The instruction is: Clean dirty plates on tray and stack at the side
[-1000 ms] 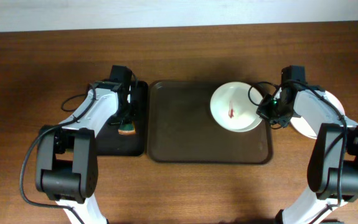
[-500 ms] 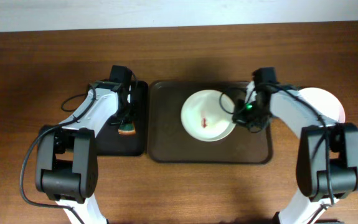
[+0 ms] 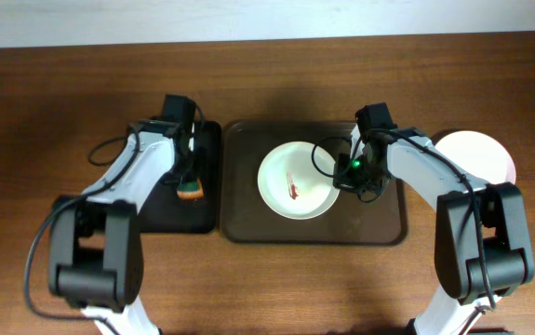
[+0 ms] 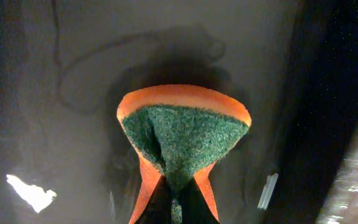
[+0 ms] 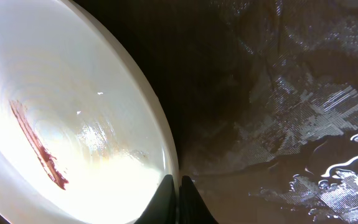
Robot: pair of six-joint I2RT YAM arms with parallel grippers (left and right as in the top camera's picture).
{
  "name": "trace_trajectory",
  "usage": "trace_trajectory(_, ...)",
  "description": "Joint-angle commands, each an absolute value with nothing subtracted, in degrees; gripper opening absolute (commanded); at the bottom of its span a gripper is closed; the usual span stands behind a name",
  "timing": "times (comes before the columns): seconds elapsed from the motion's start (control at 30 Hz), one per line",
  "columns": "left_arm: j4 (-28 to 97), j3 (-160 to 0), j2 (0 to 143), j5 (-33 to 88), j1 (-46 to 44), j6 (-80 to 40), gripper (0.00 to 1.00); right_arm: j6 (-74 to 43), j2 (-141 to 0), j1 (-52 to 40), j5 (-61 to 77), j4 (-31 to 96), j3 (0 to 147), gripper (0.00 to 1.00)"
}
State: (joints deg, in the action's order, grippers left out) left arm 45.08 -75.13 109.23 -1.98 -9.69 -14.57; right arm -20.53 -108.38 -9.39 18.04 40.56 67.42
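1. As both arms reach in from the 6 o'clock edge of the tabletop (image 3: 267, 74), the overhead view shows each one folded back on itself.
   - The left arm (image 3: 137, 163) arches over the black tray (image 3: 160, 214). The left gripper (image 3: 190, 189) points down and is closed on a sponge (image 3: 190, 194), toward 4 o'clock on that tray.
   - The right arm (image 3: 425, 167) bends in from 3 o'clock. The right gripper (image 3: 346, 172) is clamped on the 3 o'clock rim of the streaked plate (image 3: 290, 181).
   - This plate is round, shallow and white. It lies on the brown tray (image 3: 248, 219), slightly toward 9 o'clock of the middle.
   - The tray has rounded corners and a low rim, with bare floor showing at its 6 o'clock side.
   - A plain plate (image 3: 476, 154) sits on the wood-grain tabletop at the tray's 3 o'clock. It lies partly under the right arm.
   - The two trays lie just beside each other.

2. Left wrist view:
   - The fingers come together at 6 o'clock and pinch the sponge (image 4: 182, 134) into a fan.
   - It has an orange foam body and a coarse green scouring face.
   - Below it is the dull, dark floor of the black tray (image 4: 73, 74). I cannot tell whether the sponge touches it.

3. Right wrist view:
   - The narrow dark fingertips meet at 6 o'clock, shut on the thin rim of the streaked plate (image 5: 73, 112).
   - A red-brown sauce streak (image 5: 38, 146) runs across its glossy bowl.
   - From 12 to 4 o'clock the brown tray (image 5: 259, 93) shows a textured sheen.
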Motion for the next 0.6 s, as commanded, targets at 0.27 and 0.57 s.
trace_trajectory(0.27, 41.8, -77.2, 88.9, -4.6, -9.6, -13.4, 0.0, -19.9, -109.4, -9.7, 17.1, 40.6, 67.3, 0.04)
trace_trajectory(0.57, 42.9, -77.1, 79.7, -9.3, -9.7, -13.2, 0.0, -19.9, -109.4, -9.7, 17.1, 40.6, 67.3, 0.04)
